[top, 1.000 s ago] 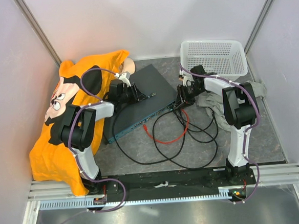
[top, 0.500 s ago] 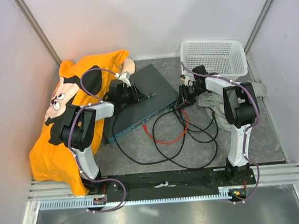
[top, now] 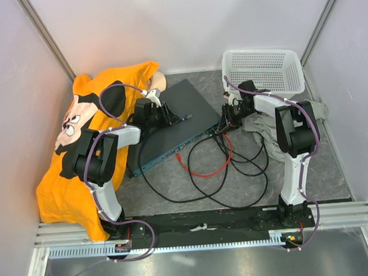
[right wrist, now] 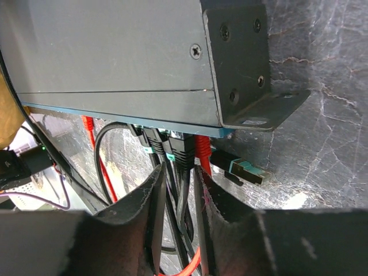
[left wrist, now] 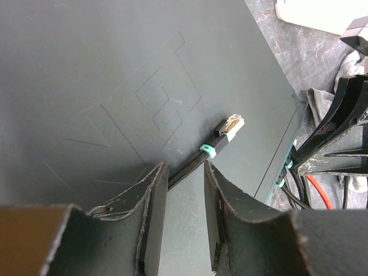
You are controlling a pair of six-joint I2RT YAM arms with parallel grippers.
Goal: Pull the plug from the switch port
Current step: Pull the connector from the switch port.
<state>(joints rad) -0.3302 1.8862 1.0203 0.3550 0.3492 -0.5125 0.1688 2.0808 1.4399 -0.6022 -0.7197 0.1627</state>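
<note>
Top external, switch position: the switch [top: 170,121] lies flat and skewed in the middle of the table [top: 338,171], with an orange shirt [top: 61,184] to its left and a white basket [top: 261,55] beyond its right end.
Switch appearance: dark blue-grey top with faint engraved outlines, a narrow teal front face, and a metal mounting ear [right wrist: 247,69] at the end.
Plug: black plug [right wrist: 177,152] is seated in the front face near that ear. A second black plug sits just beside it on one side and a red plug [right wrist: 202,150] on the other.
Loose item: teal-booted plug [right wrist: 244,171] lies on the table beside the red plug, in no socket.
Right gripper [right wrist: 179,172]: straddles the black cables [right wrist: 178,195] just under the black plug, jaws narrow. Whether they pinch cannot be told.
Right arm: elbow raised, wrist dropped to the switch's right end, in front of the basket.
Left gripper [left wrist: 185,167]: tips low over the switch top, jaws partway apart. A lead with a clear-tipped plug [left wrist: 233,123] runs loosely between them.
Left arm: folded, elbow above the shirt, wrist over the switch's far-left part.
Surroundings: black cables and a red cable [top: 205,172] loop on the table before the front face.
</note>
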